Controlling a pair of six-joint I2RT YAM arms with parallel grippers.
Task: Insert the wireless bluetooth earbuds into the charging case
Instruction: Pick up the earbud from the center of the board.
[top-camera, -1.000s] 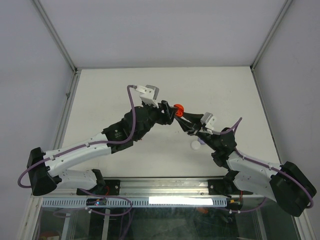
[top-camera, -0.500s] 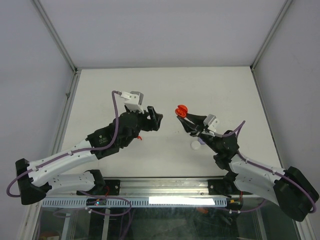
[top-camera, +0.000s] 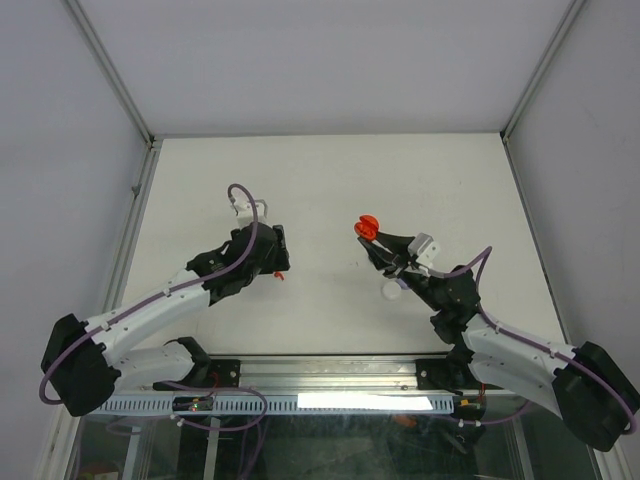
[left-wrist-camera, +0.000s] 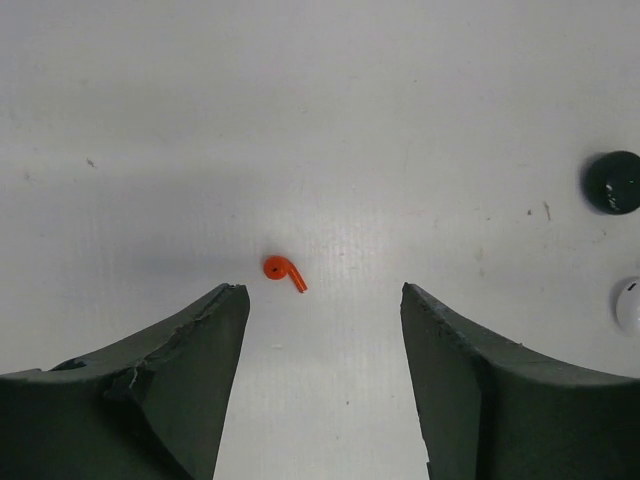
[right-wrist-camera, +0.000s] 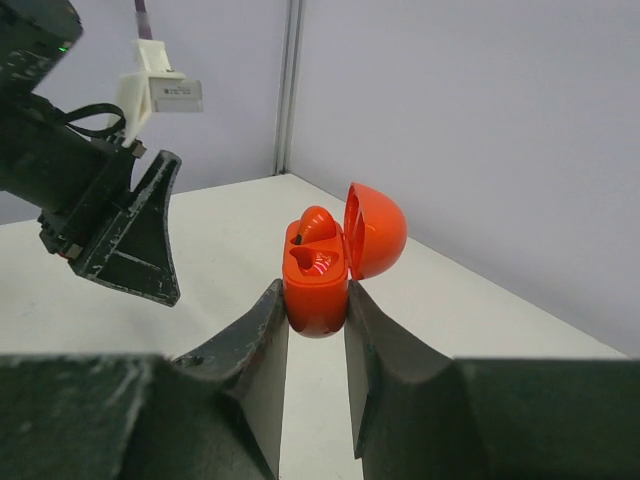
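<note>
A ribbed aluminium rail (top-camera: 330, 375) runs along the near edge. Beyond it lies the table (top-camera: 330, 170), a matte off-white sheet with a few faint scuffs. It is boxed in by pale grey walls (top-camera: 300, 60) and slim metal corner posts (top-camera: 110, 70).

The left gripper (left-wrist-camera: 322, 292) hangs low over the near-left part of the table, its dark, rough-edged jaws spread wide. The loose red earbud (left-wrist-camera: 284, 272), a glossy comma with a short stem, lies flat on the surface just ahead of the gap. It is nearer the left-hand fingertip in the wrist view and touches neither.

Off to the right, a white round case (top-camera: 391, 290) rests on the table beside the right arm, with a shiny black round case (left-wrist-camera: 612, 182) near it.

The right gripper (right-wrist-camera: 315, 300) is held above the table and pinches the red charging case (right-wrist-camera: 318, 285) by its lower half. The case stands upright with its domed lid (right-wrist-camera: 376, 230) swung open, and a second red earbud (right-wrist-camera: 312, 225) sits inside.

Open surface stretches between the two grippers and across the far half, up to the back wall.
</note>
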